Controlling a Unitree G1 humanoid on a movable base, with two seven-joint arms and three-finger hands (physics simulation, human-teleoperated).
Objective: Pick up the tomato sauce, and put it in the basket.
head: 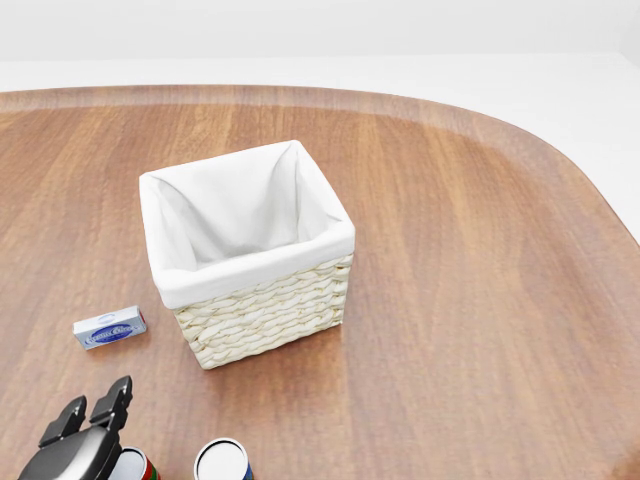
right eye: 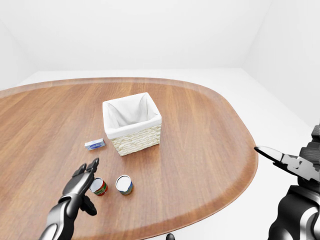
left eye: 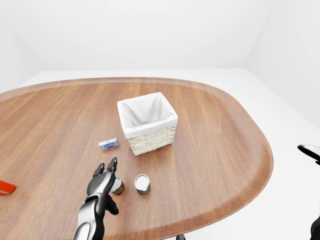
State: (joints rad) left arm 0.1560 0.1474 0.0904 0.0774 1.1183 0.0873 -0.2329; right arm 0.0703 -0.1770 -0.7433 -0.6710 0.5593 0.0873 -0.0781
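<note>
The left robot hand point(right eye: 86, 172) hovers with its fingers spread and nothing between them, poised just to the left of the tomato sauce point(right eye: 99, 187), a small can with a red and green label and a pale top. The can stands upright on the wooden worktop point(left eye: 220, 145), well below the basket point(left eye: 148, 122) in the left-eye view and a little to the basket's left. The hand reaches toward the basket's side with its fingertips past the can's far edge, which reads as the setup for closing around it; no finger visibly touches it yet.

Just to the right of the tomato sauce stands a second can point(left eye: 142, 183), blue and white, close enough that spreading fingers could nudge it. A small blue and white box point(left eye: 108, 144) lies flat just left of the basket, and a red packet point(left eye: 5, 188) sits far to the basket's left at the view's edge. The labels are too small to read in any view.

The basket is woven, with a white cloth liner, open at the top and holding nothing visible. The right robot hand point(right eye: 287, 160) hangs off the worktop, far right of the basket, with its fingers loosely extended and nothing held.
</note>
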